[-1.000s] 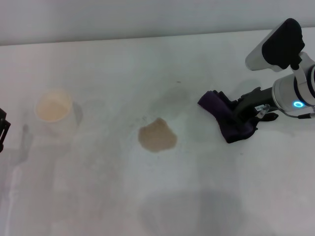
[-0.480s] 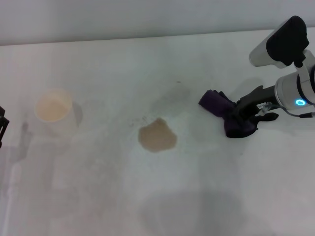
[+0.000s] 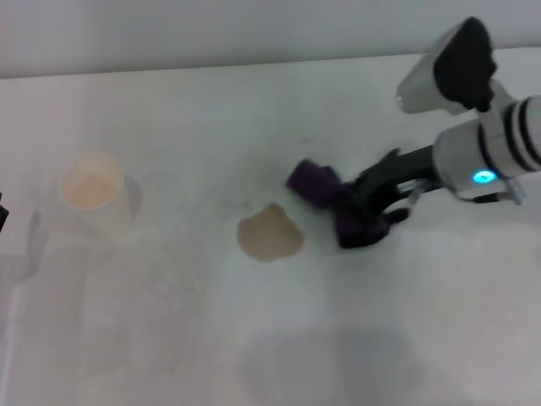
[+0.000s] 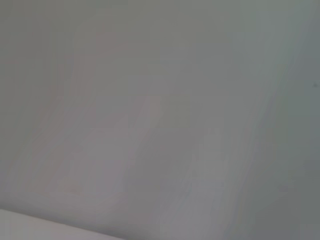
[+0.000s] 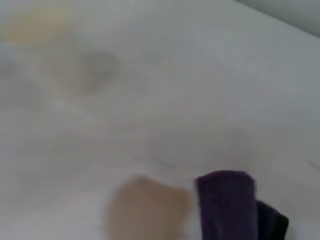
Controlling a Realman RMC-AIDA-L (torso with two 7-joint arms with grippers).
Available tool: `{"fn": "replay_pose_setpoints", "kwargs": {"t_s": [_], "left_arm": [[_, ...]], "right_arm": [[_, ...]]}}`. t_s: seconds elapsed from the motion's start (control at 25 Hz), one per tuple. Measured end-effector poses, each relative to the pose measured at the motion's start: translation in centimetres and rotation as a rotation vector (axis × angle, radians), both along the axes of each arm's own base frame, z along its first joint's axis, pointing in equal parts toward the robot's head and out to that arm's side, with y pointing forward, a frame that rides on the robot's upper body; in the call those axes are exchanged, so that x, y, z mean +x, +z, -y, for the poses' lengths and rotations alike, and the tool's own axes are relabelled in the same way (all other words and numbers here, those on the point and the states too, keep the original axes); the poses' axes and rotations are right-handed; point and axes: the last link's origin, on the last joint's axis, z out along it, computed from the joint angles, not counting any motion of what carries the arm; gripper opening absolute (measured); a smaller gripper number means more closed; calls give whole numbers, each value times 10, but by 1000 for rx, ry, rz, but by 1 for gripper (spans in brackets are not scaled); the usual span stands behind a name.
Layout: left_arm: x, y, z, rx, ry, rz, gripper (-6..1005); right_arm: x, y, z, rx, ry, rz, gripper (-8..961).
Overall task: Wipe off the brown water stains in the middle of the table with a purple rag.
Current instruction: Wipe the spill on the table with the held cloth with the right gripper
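The right gripper (image 3: 365, 205) is clamped on the rag (image 3: 331, 203), its dark fingers buried in the bunched cloth at the rag's near-right end. The arm behind it reaches in from the right edge of the head view, white casing with a lit cyan ring, and it is low over the table (image 3: 169, 338).

The rag lies stretched along a slanted line: its long axis runs from the gripped clump, down on the right, up and leftward to a free purple end that points toward the far left of the table. That free end shows a flat folded face (in the right wrist view it stands as a squarish purple flap (image 5: 226, 202) with darker cloth behind it).

The stain (image 3: 269, 234) sits just left of the rag, a roundish tan patch with uneven edges near the table's middle. In the head view a narrow strip of white table separates it from the cloth; in the right wrist view the stain (image 5: 147, 207) and the flap look nearly touching, and it is hard to tell whether they meet.

Farther left, well apart from the stain, stands a white cup (image 3: 91, 190) holding pale tan liquid.

The left gripper is barely visible as a dark sliver at the left edge of the head view; its opening cannot be judged. The left wrist view shows only blank grey-white surface.
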Motion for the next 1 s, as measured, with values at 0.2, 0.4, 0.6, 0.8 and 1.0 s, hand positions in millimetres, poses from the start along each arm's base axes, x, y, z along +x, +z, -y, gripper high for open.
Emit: {"fn": "replay_pose_setpoints", "kwargs": {"t_s": [0.2,0.4,0.6,0.8,1.0], "left_arm": [[-1,1,0,0,2,15,886],[1,2,-4,-3,-11,9,886],[-1,3,-3,-4,-11,2,885],[-2,3,-1,-4,-7,1,886],[-2,3,-1,-3,-6,2,886]], "right_arm": [[-34,-38,17,-144,159,-51,114],[-55,-78,27,-195,261,-40,114],[-63,-100,28,-186,319,-17,115],[-50,-99,14,-109,284,11,115],[-35,-87,-10,-11,232,43,112]]}}
